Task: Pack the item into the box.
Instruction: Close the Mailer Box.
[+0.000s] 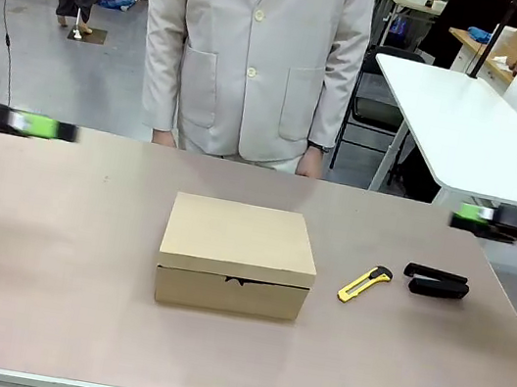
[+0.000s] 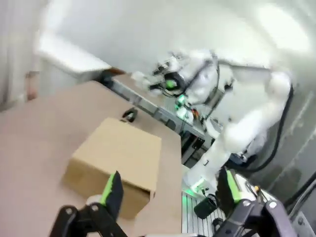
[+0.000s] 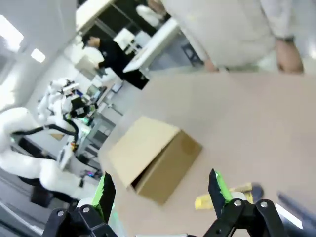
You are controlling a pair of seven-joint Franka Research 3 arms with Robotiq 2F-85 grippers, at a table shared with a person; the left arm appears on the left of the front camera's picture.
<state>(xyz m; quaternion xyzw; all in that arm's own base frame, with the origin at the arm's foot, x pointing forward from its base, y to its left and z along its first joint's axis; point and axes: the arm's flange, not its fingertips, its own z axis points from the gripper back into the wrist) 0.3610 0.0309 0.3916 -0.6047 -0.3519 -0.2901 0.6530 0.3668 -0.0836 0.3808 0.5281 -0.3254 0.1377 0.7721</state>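
A yellow utility knife (image 1: 365, 283) lies on the beige table (image 1: 43, 297), just beside a black stapler (image 1: 436, 282) to its right. A person in a light grey jacket (image 1: 252, 53) stands at the far edge, apparently with arms down.

surface: we see a pinkish-brown table (image 1: 49, 258) | centre: we find the box (image 1: 236, 255), lid shut, flat on it | to the box's right: we note a yellow utility knife (image 1: 365, 283), then a black stapler (image 1: 436, 282) just beyond, apart

text: none legible | box (image 1: 240, 238): plain, unprinted
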